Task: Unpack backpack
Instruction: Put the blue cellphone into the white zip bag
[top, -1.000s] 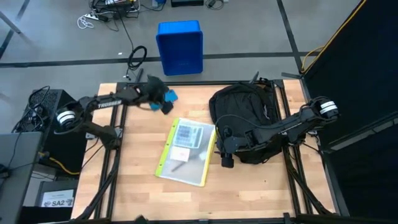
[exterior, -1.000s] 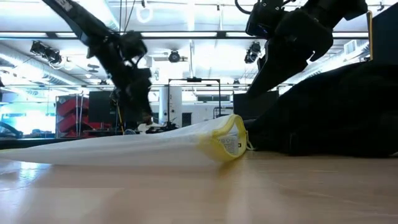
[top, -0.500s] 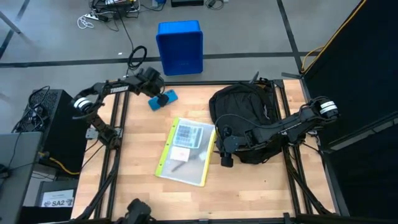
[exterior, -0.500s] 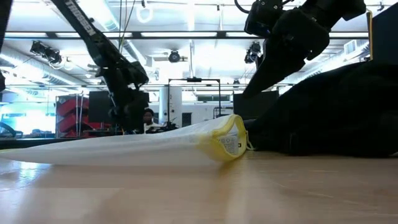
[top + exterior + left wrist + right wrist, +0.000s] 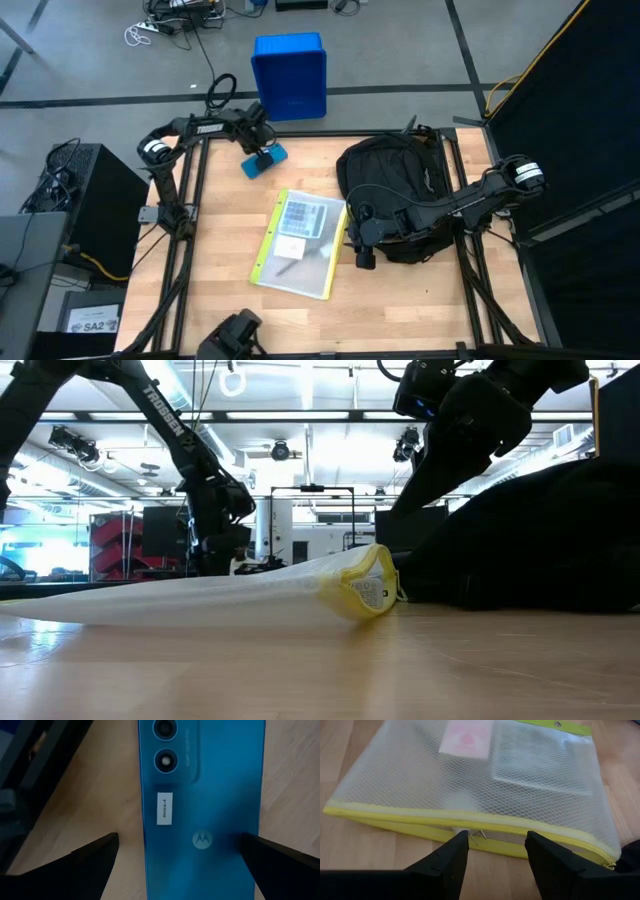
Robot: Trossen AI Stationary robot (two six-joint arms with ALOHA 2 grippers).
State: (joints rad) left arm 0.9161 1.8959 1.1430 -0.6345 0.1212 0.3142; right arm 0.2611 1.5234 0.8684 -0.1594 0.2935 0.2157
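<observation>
The black backpack lies on the table's far right part, with my right arm stretched across it. My right gripper hangs open beside its near left side. Nothing is between the fingers, which point at the yellow zipper edge of a clear mesh pouch. The pouch lies flat mid-table. A blue phone lies back up on the table near the far left corner. My left gripper points steeply down over it, open, with a finger on either side of the phone. I cannot tell whether the fingers touch it.
A blue plastic bin stands on the floor beyond the table's far edge. A black curtain runs along the right side and a dark computer case stands left of the table. Bare wood lies along the near edge.
My left gripper has drawn back toward the table's far edge, sunk lower and tipped to point steeply down over the blue phone, its jaws staying open. The phone lies near the far left corner as before. My right arm has kept still.
</observation>
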